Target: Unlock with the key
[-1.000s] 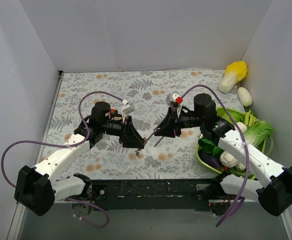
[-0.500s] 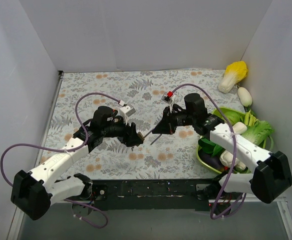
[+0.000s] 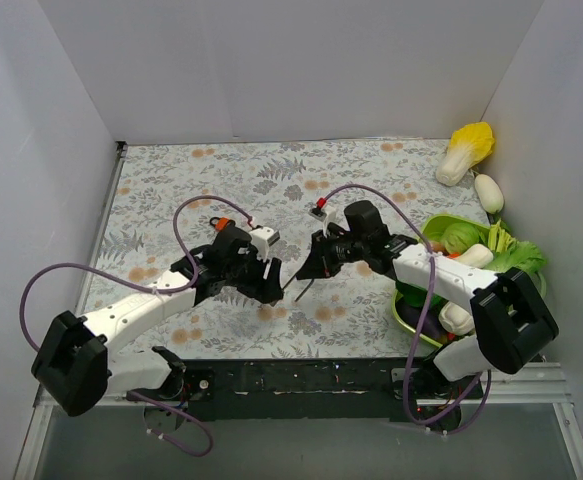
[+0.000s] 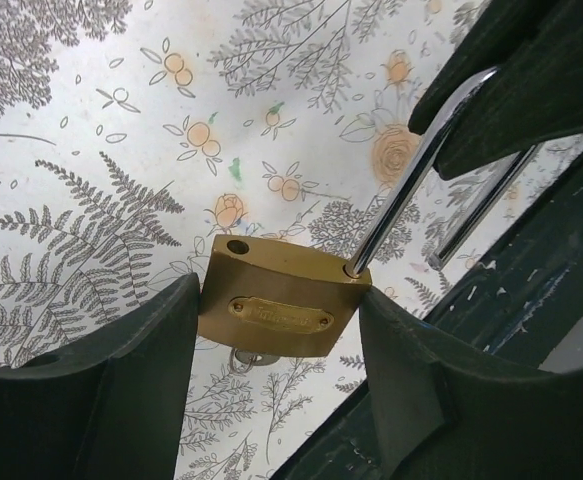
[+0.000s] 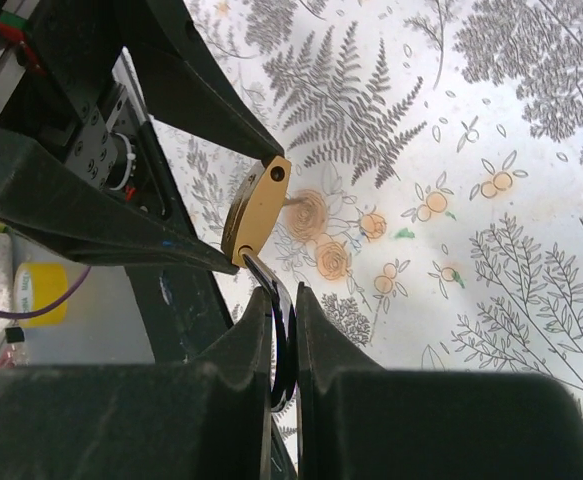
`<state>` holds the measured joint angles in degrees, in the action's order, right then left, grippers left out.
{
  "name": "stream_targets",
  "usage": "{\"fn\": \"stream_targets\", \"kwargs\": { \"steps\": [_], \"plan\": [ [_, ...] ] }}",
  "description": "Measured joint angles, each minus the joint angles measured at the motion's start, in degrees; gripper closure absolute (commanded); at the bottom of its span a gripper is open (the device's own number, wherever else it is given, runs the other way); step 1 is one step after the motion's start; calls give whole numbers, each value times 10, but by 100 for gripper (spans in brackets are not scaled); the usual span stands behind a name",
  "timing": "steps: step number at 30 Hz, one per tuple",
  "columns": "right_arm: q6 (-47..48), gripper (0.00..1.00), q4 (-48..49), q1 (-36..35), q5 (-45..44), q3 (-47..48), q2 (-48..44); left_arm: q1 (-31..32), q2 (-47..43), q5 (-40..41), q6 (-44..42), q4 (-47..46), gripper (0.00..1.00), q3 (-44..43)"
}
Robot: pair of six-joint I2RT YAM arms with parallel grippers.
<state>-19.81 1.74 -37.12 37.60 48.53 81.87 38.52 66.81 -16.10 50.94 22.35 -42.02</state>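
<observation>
A brass padlock (image 4: 283, 300) hangs just above the floral table cloth (image 3: 171, 190). My left gripper (image 4: 279, 312) is shut on its body, one finger on each side. The steel shackle (image 4: 409, 182) is swung out; one leg stays in the body and the other hole is bare. A key (image 4: 245, 358) sticks out under the body. My right gripper (image 5: 283, 296) is shut on the shackle (image 5: 281, 318), at its bent end. In the top view the left gripper (image 3: 269, 283) and right gripper (image 3: 309, 268) meet near the table's middle.
A green bowl (image 3: 409, 312) of vegetables stands at the right, under my right arm. A yellow cabbage (image 3: 468, 150) and a white radish (image 3: 489, 194) lie at the far right. White walls close in three sides.
My right gripper has moved left and a little nearer, and both wrists have turned. The two grippers stand closer together. Both keep their hold on the padlock.
</observation>
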Motion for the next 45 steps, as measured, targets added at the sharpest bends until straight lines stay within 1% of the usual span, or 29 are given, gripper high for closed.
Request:
{"fn": "stream_targets", "kwargs": {
  "steps": [2,7,8,10,11,13,14,17,21,24,30,39,45],
  "plan": [
    [0,99,3,-2,-10,-5,10,7,23,13,7,-1,100,0],
    [-11,90,24,-5,-31,-20,37,17,72,37,18,-1,100,-8],
    [-14,85,30,-5,-38,-24,40,19,83,42,19,-1,100,-12],
    [-20,79,39,-5,-52,-28,43,20,101,52,24,-2,100,-21],
    [-22,72,48,-5,-63,-30,45,21,108,58,31,-2,100,-26],
    [-23,65,62,-5,-98,-34,46,21,118,68,55,-2,100,-33],
    [-22,56,64,-3,-120,-35,46,20,122,76,72,3,100,-37],
    [-20,50,67,8,-173,-46,46,11,134,101,103,10,100,-46],
    [-19,48,70,21,-219,-73,41,5,166,123,127,10,100,-60],
    [-19,47,67,23,-241,-99,20,5,188,125,136,10,100,-73],
    [-23,45,58,30,-271,-137,-58,5,248,137,146,5,100,-124],
    [-25,42,33,34,-296,-165,-163,5,342,145,151,1,100,-204],
    [-26,40,-1,34,-306,-175,-243,5,396,175,156,-1,100,-261]
  ]
}}
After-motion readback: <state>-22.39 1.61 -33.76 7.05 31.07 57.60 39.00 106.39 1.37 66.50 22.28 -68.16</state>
